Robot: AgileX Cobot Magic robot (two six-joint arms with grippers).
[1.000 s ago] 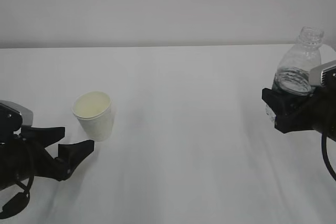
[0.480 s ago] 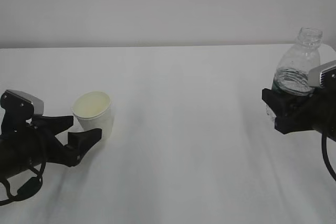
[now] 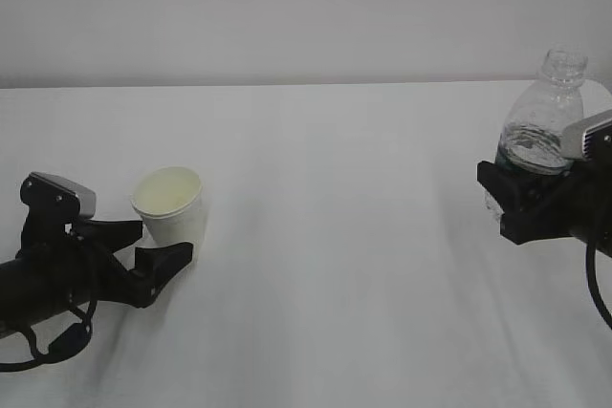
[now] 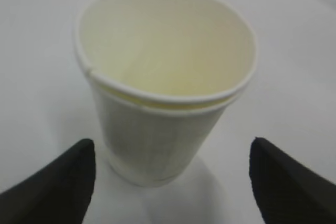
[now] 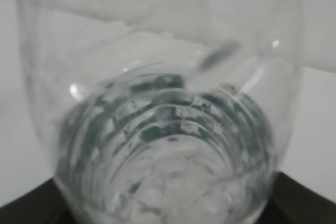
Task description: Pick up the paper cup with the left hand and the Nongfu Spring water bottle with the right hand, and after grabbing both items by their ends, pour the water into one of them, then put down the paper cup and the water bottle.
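One paper cup (image 3: 172,207), one water bottle (image 3: 540,131) and two black grippers share a plain white table (image 3: 335,236).

Writing and labels: no lettering can be read in any view. In the right wrist view, dark green label (image 5: 168,114) patches show through the ribbed clear wall of the bottle (image 5: 163,119), too blurred and distorted to read. The cup carries no legible print; its outer wall (image 4: 152,145) shows only a faint grey speckle, and its inside is pale cream-yellow.

Cup: it stands upright on the table at the left of the exterior view, mouth up. The left hand (image 3: 158,244) lies low on the table with its two fingers spread wide, released, one on each side of the cup's lower part. In the left wrist view both black fingertips (image 4: 58,182) stand apart from the cup wall, with bare table between, so the cup is flanked but not gripped.

Bottle: it stands upright at the far right of the exterior view, its neck open and capless. The right hand (image 3: 531,203) is clenched around its lower body, black jaws wrapping the bottle below the shoulder. Whether the base touches the table cannot be told.
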